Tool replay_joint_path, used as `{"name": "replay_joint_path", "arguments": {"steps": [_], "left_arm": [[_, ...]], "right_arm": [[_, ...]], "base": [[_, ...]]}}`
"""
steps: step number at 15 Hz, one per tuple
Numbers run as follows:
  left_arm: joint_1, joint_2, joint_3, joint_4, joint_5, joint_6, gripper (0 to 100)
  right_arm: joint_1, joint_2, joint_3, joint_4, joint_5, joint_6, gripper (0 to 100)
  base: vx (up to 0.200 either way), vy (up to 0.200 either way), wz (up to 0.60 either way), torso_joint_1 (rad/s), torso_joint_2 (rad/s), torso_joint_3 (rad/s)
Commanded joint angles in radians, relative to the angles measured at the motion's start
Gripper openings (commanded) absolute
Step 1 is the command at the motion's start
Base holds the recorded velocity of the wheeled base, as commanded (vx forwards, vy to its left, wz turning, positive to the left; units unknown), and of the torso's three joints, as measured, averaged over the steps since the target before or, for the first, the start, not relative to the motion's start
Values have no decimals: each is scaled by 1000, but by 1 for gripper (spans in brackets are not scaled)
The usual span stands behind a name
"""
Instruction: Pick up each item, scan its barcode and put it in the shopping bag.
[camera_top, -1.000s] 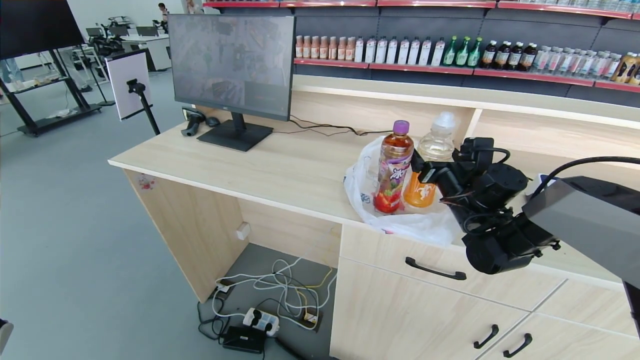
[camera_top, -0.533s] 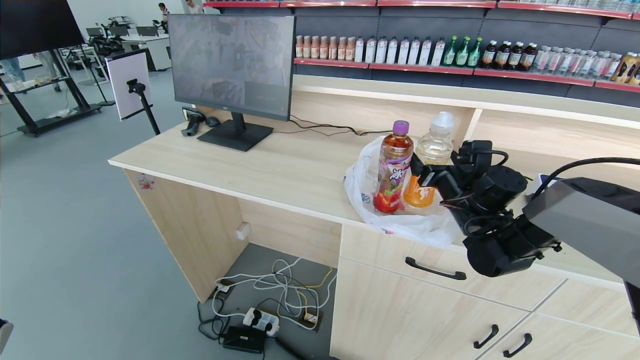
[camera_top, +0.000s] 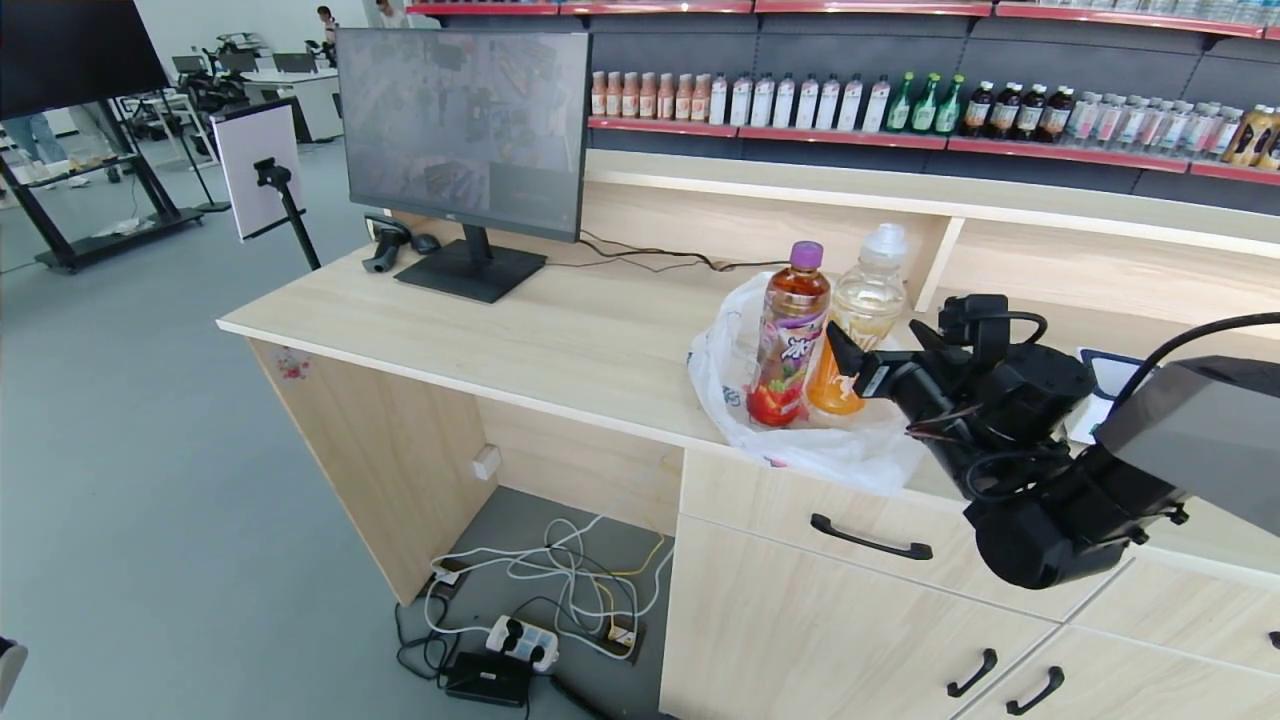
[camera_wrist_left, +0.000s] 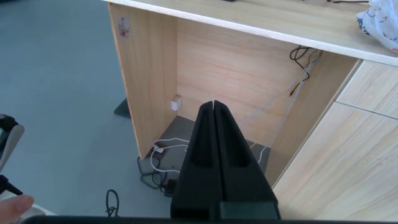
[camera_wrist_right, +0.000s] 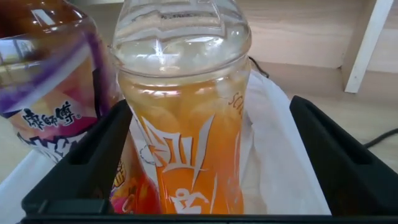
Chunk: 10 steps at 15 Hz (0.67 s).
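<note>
A white shopping bag (camera_top: 820, 450) lies open on the wooden counter (camera_top: 560, 340). Two bottles stand upright in it: a purple-capped tea bottle (camera_top: 790, 340) (camera_wrist_right: 43, 118) and an orange drink bottle (camera_top: 868, 290) (camera_wrist_right: 186, 155) with a clear top. My right gripper (camera_top: 870, 338) (camera_wrist_right: 208, 106) is open at the orange bottle's right side. Its black fingers (camera_wrist_right: 87, 168) flank the bottle without closing on it. My left gripper (camera_wrist_left: 213, 124) is shut and empty, held level in front of the counter.
A monitor (camera_top: 465, 130) and a handheld scanner (camera_top: 383, 250) stand at the counter's far left. A small blue-and-white item (camera_top: 1100, 385) lies behind my right arm. Shelves of bottles (camera_top: 900, 105) line the back wall. Cables (camera_top: 560, 580) lie under the counter.
My right arm has moved only slightly, its open gripper still at the orange bottle. The bottles and the bag stay where they were.
</note>
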<state>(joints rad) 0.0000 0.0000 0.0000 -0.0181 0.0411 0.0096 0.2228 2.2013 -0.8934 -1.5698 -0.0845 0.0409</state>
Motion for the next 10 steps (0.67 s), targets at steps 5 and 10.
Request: {"name": "replay_joint_path", "arguments": {"steps": [5,10], "left_arm": [[0,0,0,1,0,-3,0],[0,0,0,1,0,-7,0]], "right_arm": [[0,-259,324,-1,0,1,100],[17,-607,688,-1,0,-27,100]], "base": [[0,0,0,0,0,0],[0,0,0,0,0,0]]}}
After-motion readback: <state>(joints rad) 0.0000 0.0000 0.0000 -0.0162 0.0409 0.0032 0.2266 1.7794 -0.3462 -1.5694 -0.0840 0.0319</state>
